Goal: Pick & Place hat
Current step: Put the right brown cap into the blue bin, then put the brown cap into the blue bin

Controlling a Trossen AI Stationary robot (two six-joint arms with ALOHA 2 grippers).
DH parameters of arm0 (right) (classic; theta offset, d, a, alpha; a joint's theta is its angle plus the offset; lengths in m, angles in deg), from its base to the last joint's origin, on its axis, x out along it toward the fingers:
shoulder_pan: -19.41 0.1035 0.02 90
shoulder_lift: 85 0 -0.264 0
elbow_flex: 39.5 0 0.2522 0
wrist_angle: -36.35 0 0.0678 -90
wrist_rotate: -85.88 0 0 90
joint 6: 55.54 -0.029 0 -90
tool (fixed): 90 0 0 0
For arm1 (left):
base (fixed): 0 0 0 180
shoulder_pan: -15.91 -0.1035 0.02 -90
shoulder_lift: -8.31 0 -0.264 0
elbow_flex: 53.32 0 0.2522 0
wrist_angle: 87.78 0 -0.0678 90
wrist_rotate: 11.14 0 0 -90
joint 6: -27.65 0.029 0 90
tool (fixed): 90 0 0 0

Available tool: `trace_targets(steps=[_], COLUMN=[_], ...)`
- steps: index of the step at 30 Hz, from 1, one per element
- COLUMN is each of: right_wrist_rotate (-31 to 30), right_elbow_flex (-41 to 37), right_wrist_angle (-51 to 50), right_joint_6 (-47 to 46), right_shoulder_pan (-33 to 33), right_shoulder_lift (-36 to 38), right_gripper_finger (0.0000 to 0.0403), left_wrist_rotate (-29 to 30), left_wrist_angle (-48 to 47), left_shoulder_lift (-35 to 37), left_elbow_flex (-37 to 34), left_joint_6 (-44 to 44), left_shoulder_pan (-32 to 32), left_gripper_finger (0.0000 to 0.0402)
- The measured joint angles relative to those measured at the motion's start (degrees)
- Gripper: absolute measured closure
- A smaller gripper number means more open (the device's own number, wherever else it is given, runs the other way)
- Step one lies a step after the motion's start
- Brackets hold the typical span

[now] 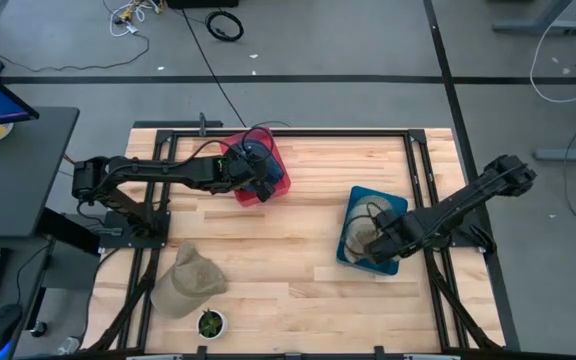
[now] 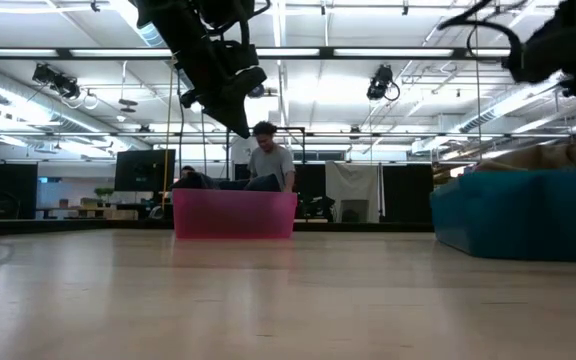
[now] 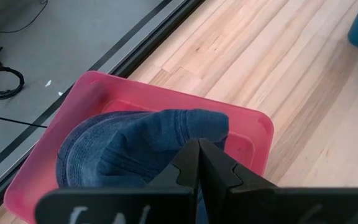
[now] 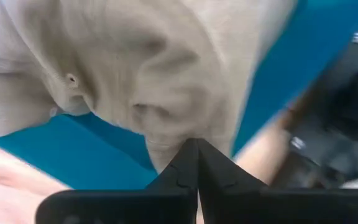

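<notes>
A beige hat (image 4: 166,62) lies in the blue bin (image 1: 368,195) at the table's right. My right gripper (image 4: 196,144) is over it, fingers shut at its cloth. A blue denim hat (image 3: 135,143) rests in the pink bin (image 3: 253,124) at the table's far middle. Above it hangs my left gripper (image 3: 197,146), shut and clear of the bin's rim in the low view (image 2: 240,125). A second beige hat (image 1: 188,280) lies crown-up on the table's near left. My right gripper seems to pinch a small fold of the beige hat's cloth (image 4: 166,152) between its two fingertips, coming from above. The cloth narrows toward the tips. The rest of the hat lies slack on the blue bin's floor (image 4: 104,155).
A small potted plant (image 1: 209,322) stands at the near edge, close to the second beige hat. Black frame rails (image 1: 423,170) border the table. Bare wood lies between the two bins. A person (image 2: 270,160) sits in the room beyond the pink bin.
</notes>
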Motion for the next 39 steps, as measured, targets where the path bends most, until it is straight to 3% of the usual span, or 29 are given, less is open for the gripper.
trace_targets(steps=[7,15,22,29,35,39], right_wrist_rotate=[-4.5,-4.62,-1.52,-2.2,-12.36,-26.95], right_elbow_flex=[-10.04,-19.53,-9.86,2.77,5.16,5.0], right_wrist_angle=[14.68,28.54,15.91,5.04,4.22,5.83], right_joint_6=[1.8,3.43,12.14,19.21,30.25,46.52], right_shoulder_pan=[-0.9,-1.96,-1.98,-1.98,-2.43,-3.65], right_shoulder_lift=[-0.07,-0.03,0.15,0.21,0.21,0.1], right_gripper_finger=[0.0402,0.0402,0.0384,0.0365,0.0341,0.0324], left_wrist_rotate=[-0.01,-0.01,-0.03,-0.35,-6.68,-11.66], left_wrist_angle=[0.0,0.07,0.02,-2.16,-12.52,-19.56], left_shoulder_lift=[0.0,0.0,1.68,10.17,17.68,18.91], left_elbow_flex=[0.0,0.0,0.0,0.0,0.04,0.02], left_joint_6=[-0.21,0.41,7.67,9.72,2.16,-4.77], left_shoulder_pan=[-0.01,-0.01,2.1,8.67,13.99,16.98], left_gripper_finger=[0.0388,0.0388,0.0388,0.0388,0.0388,0.0387])
